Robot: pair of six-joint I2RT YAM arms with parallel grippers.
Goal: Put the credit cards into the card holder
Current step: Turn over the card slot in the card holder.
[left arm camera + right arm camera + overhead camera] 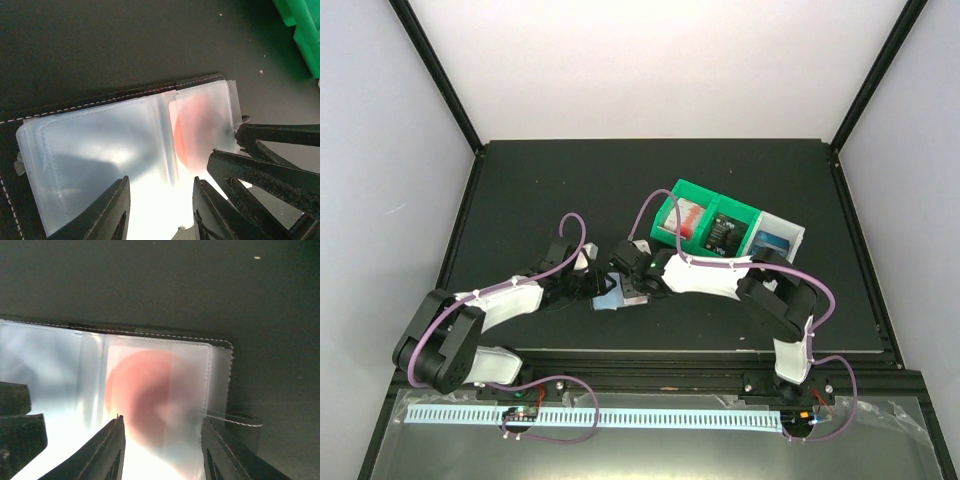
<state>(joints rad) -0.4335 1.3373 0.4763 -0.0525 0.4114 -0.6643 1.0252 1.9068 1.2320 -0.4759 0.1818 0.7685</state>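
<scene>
The black card holder (610, 299) lies open on the mat, its clear sleeves (100, 145) facing up. A red-and-white credit card (150, 385) sits inside the right-hand sleeve (200, 125). My left gripper (160, 179) hangs open over the sleeves near the middle fold. My right gripper (162, 419) is open too, one finger on each side of the sleeved card, beside the snap tab (245, 422). Its fingers (265, 170) show at the right of the left wrist view. In the top view both grippers (592, 283) (625, 280) meet over the holder. More credit cards (690, 222) stand in the bins.
A green bin (705, 222) and a white bin (778, 238) stand just behind and to the right of the holder, with a black card (725, 232) and a blue one (772, 240) in them. The green bin's corner (305, 30) shows in the left wrist view.
</scene>
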